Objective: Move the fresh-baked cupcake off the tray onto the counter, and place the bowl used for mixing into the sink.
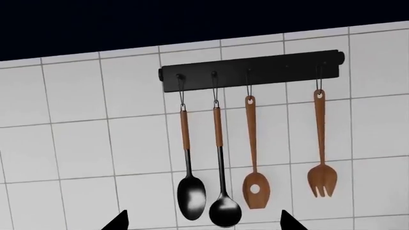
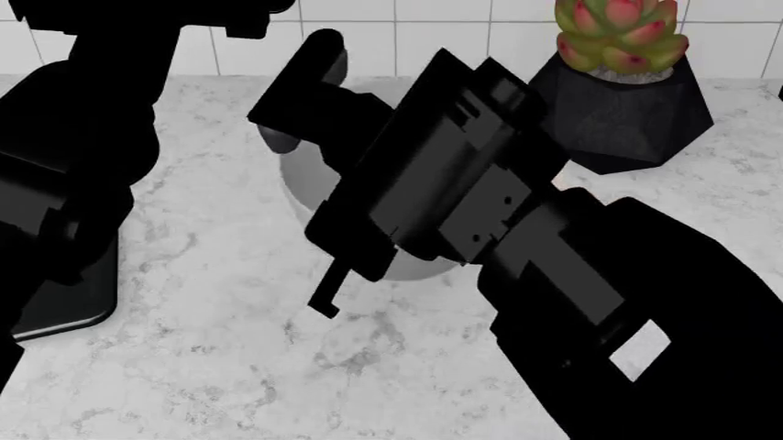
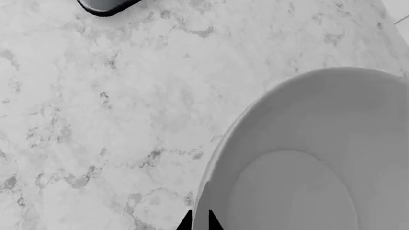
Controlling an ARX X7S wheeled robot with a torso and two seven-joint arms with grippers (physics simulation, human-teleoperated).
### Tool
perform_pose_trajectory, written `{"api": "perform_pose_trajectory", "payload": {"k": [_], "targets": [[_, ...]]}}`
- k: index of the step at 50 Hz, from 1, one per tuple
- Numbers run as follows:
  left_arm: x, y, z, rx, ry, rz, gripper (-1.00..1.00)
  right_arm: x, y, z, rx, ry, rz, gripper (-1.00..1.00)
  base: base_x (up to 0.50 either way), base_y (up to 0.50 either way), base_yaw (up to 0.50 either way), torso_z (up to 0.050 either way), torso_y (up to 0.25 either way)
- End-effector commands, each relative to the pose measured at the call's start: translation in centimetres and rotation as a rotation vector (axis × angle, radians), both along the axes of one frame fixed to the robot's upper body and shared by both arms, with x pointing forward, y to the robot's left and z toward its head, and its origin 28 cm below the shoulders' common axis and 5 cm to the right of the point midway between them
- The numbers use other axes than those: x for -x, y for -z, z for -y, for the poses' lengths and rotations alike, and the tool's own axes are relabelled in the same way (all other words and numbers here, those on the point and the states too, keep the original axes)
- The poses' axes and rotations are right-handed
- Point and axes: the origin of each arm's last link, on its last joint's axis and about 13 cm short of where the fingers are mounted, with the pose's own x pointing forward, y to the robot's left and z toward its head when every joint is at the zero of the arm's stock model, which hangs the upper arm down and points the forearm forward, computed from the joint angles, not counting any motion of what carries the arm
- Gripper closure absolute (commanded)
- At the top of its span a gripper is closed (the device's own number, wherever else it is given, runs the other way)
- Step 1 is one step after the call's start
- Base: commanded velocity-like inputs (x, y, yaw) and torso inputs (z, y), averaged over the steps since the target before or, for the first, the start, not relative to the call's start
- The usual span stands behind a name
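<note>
The white-grey bowl [image 3: 307,158] stands on the marble counter [image 3: 96,120]. My right gripper [image 3: 198,221] is shut on the bowl's rim, one fingertip outside the wall and one inside. In the head view my right arm covers most of the bowl [image 2: 300,179], and its fingertips are hidden. A corner of the black tray [image 3: 105,5] shows beyond the bowl, and the tray [image 2: 73,307] also shows at the left edge of the head view. The cupcake and the sink are out of view. My left gripper [image 1: 204,225] is open and raised, facing the tiled wall.
A black rail [image 1: 252,72] on the wall holds two black spoons and two wooden utensils in front of the left gripper. A succulent in a black faceted pot [image 2: 624,110] stands at the back right of the counter [image 2: 245,348].
</note>
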Motion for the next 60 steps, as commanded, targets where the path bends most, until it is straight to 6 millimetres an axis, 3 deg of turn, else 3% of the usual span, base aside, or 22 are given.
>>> {"api": "perform_pose_trajectory", "payload": {"k": [1, 7, 32, 55, 60], "targets": [[0.1, 0.2, -0.1, 0.008, 0.0, -0.004, -1.0, 0.2, -1.2, 0.7, -0.001, 0.121, 0.07, 1.0, 0.0, 0.0, 0.0, 0.0, 0.0], [0.0, 0.1, -0.1, 0.009, -0.001, -0.003, -1.0, 0.0, -1.0, 0.9, 0.007, 0.168, 0.077, 1.0, 0.0, 0.0, 0.0, 0.0, 0.0], [0.0, 0.1, -0.1, 0.012, 0.0, -0.002, -1.0, -0.4, -4.6, 1.4, 0.108, 0.167, 0.144, 1.0, 0.0, 0.0, 0.0, 0.0, 0.0], [0.0, 0.2, -0.1, 0.015, 0.001, -0.002, -1.0, -0.3, -4.5, 1.4, 0.126, 0.194, 0.117, 1.0, 0.0, 0.0, 0.0, 0.0, 0.0], [0.0, 0.2, -0.1, 0.01, -0.002, -0.004, -1.0, 0.0, -5.7, 2.4, 0.097, 0.321, 0.178, 1.0, 0.0, 0.0, 0.0, 0.0, 0.0]]}}
